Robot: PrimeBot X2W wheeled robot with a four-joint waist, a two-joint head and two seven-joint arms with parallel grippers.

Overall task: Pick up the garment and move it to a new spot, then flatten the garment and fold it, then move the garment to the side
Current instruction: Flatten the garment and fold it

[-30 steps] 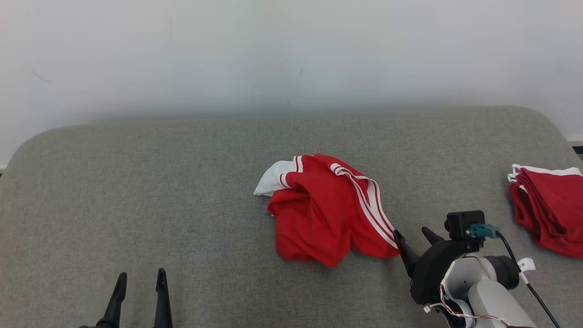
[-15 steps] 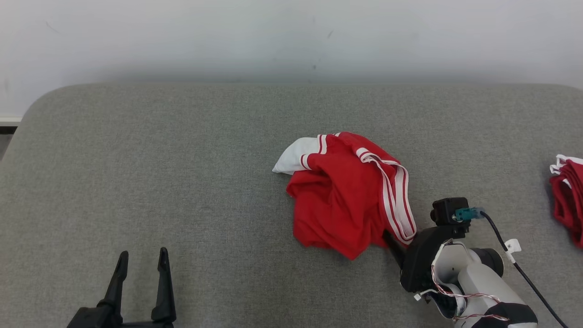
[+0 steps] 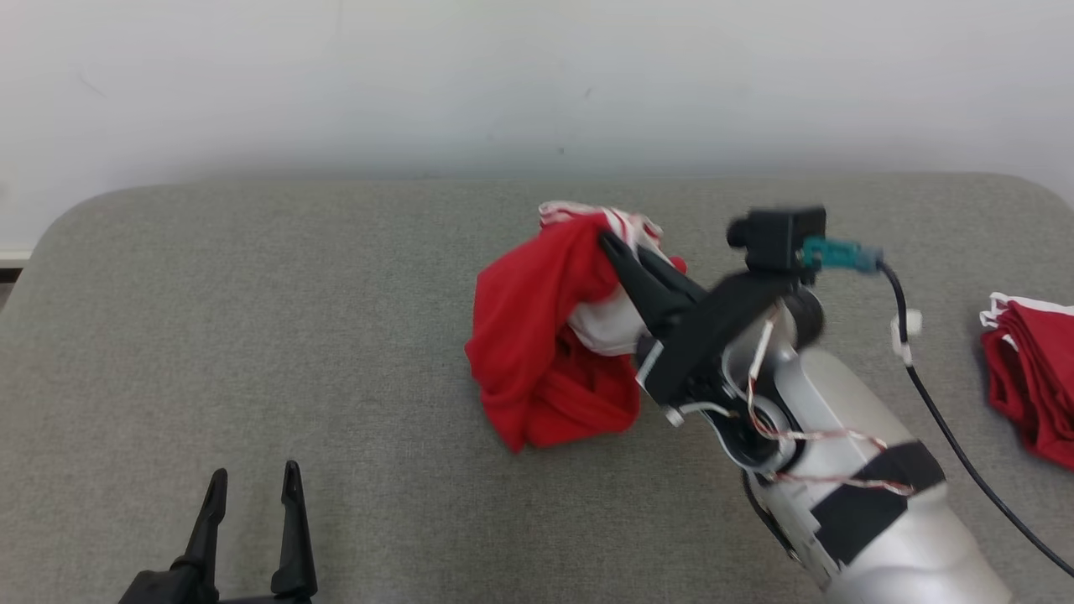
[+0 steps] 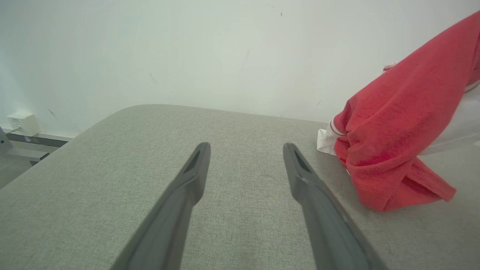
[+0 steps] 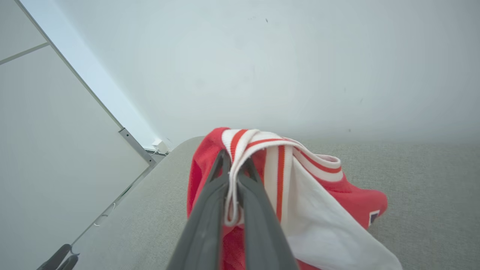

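Note:
The garment (image 3: 537,335) is red with white stripes and a white panel. It hangs crumpled above the middle of the grey table (image 3: 252,319), its lower folds touching the surface. My right gripper (image 3: 611,245) is shut on the garment's striped white edge (image 5: 240,150), holding it up. The garment (image 4: 397,131) also hangs at the right of the left wrist view. My left gripper (image 3: 250,482) stands open at the lower left, well apart from the garment, with nothing between its fingers (image 4: 195,168).
A second red and white cloth pile (image 3: 1028,377) lies at the table's right edge. A pale wall (image 3: 503,84) runs behind the table. A black cable (image 3: 948,419) trails from the right wrist camera.
My right gripper shut on the garment's striped edge and lifted it up and back from the table. The head view shifted. The left gripper stayed open.

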